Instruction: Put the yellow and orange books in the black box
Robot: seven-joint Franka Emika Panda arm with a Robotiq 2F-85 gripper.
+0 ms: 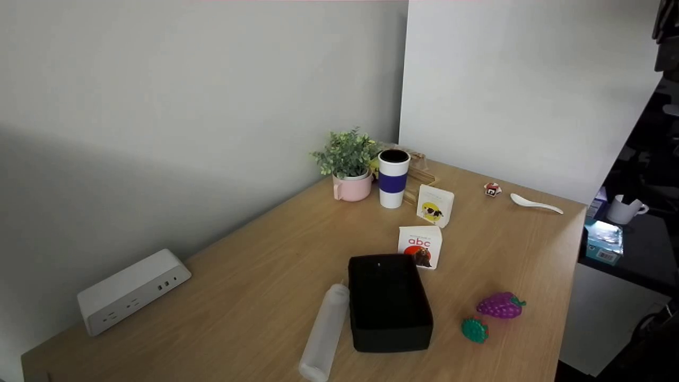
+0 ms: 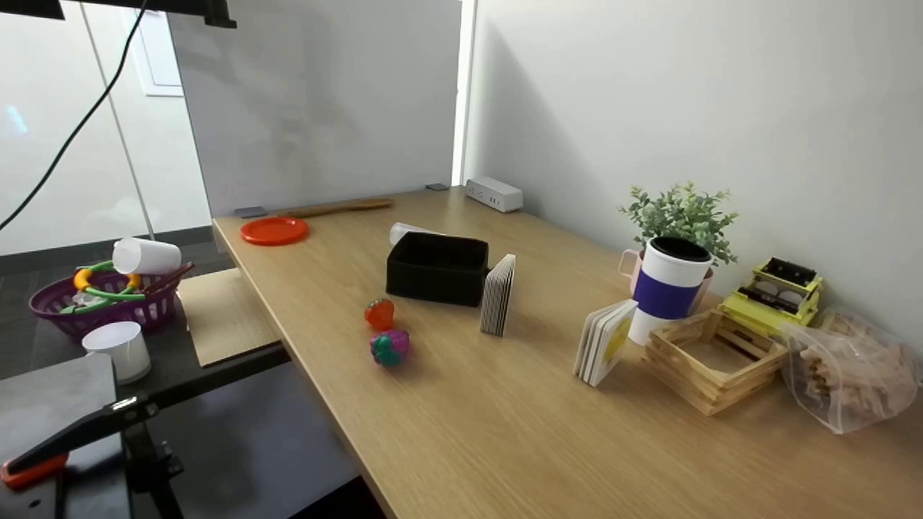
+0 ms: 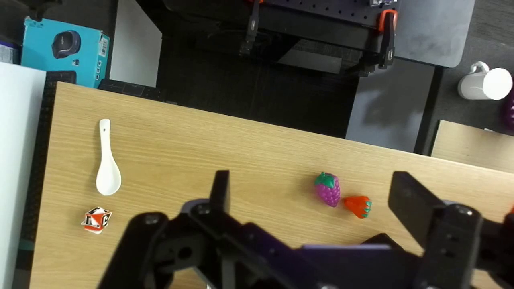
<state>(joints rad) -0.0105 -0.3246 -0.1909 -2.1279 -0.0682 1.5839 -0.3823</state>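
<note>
The yellow book [image 1: 435,206] stands upright on the table near the tumbler; its pages are slightly fanned in an exterior view [image 2: 604,342]. The orange book [image 1: 420,245] stands upright close beside the black box [image 1: 392,339], which partly hides it. In an exterior view the orange book [image 2: 497,295] shows its page edges beside the box [image 2: 435,282]. The box's visible inside is dark and shows no book. In the wrist view my gripper [image 3: 311,180] is open and empty, high above the table. Only a corner of the box [image 3: 383,240] shows there; the books are not visible.
A purple-and-green toy [image 1: 501,305] and a strawberry toy [image 1: 475,330] lie beside the box. A clear bottle [image 1: 326,331] lies along its opposite side. A tumbler [image 1: 392,183], potted plant [image 1: 353,185] and wooden crate [image 2: 710,364] stand near the yellow book. A spoon [image 1: 536,204] lies near the table edge.
</note>
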